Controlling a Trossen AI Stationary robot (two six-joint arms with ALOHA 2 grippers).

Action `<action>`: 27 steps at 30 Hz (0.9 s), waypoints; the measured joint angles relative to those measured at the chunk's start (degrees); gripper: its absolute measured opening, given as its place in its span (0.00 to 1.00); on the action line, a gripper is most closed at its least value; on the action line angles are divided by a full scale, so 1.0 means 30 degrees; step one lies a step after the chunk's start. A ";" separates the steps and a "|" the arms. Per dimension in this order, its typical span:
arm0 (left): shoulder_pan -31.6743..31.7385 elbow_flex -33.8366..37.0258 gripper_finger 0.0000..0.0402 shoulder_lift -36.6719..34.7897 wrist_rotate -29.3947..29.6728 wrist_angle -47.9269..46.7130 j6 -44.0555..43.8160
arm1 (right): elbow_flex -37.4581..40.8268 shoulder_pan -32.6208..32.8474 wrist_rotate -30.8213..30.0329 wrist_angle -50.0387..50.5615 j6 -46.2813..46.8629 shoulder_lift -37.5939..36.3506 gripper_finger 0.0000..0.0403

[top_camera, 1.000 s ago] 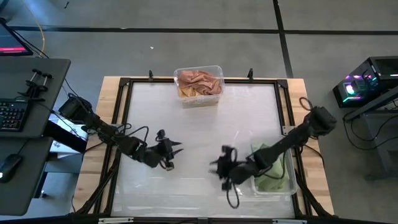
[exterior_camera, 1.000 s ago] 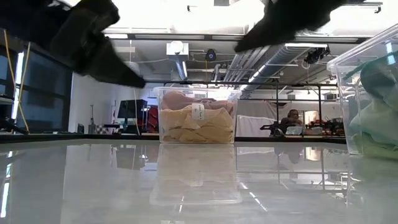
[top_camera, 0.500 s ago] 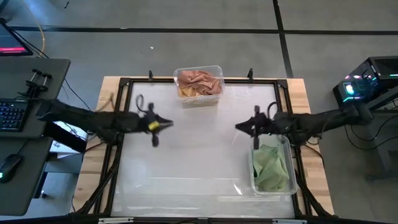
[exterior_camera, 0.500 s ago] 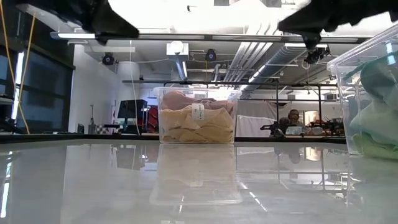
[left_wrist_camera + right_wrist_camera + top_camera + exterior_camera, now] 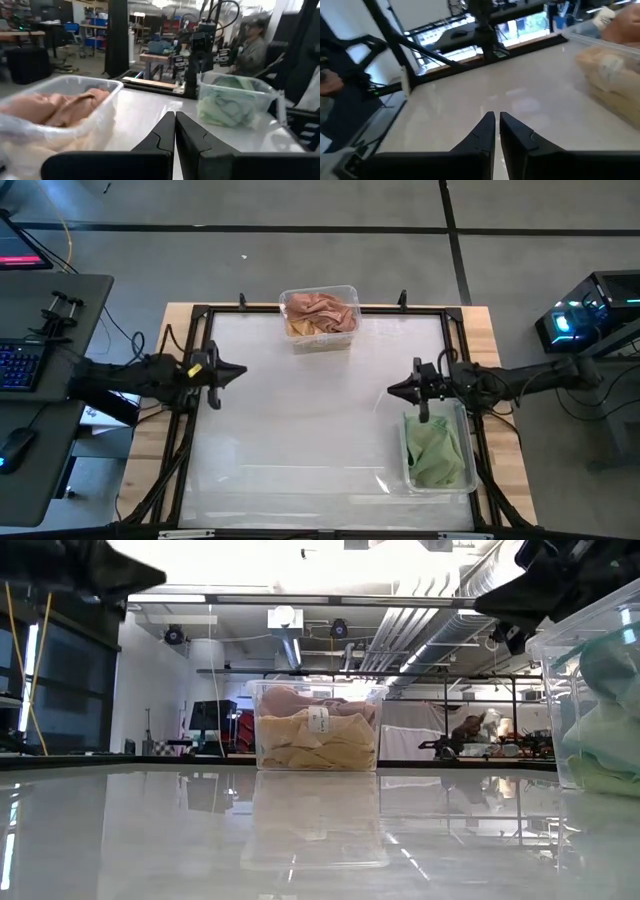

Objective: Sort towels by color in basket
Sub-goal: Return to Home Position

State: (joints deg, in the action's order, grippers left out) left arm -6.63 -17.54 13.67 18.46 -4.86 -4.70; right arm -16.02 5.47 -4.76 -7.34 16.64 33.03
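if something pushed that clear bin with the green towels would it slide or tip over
Probably slide: the clear bin sits flat on a glossy, reflective table and looks wider than tall. It is likely light, holding only soft green towels, so a gentle nudge may move it. A push high on its thin wall could flex or tilt it.

Green towels (image 5: 436, 450), orange-pink towels (image 5: 320, 312), separately binned

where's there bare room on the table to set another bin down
The middle of the table is bare, from the pink-and-yellow bin to the opposite edge, between the left gripper and the green bin. Crowded only at the right side, where the right gripper hangs by the green bin's corner.
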 joint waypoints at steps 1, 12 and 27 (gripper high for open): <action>-0.0110 0.0553 0.00 -0.0567 0.0006 0.0228 -0.0303 | 0.0105 0.0097 0.0077 -0.0252 -0.0014 -0.0022 0.06; -0.1463 0.5031 0.00 -0.4470 0.0006 0.2148 -0.0694 | 0.1735 0.0889 0.0888 -0.3759 -0.1616 -0.0090 0.06; 0.1236 0.5369 0.00 -0.4487 -0.1013 0.2163 -0.0767 | 0.3893 0.0766 0.0447 -0.3750 -0.2404 -0.6454 0.06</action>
State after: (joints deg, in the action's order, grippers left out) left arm -2.92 -1.43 0.21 15.42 1.63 -7.00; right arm -4.34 7.77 -3.42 -18.59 9.43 13.67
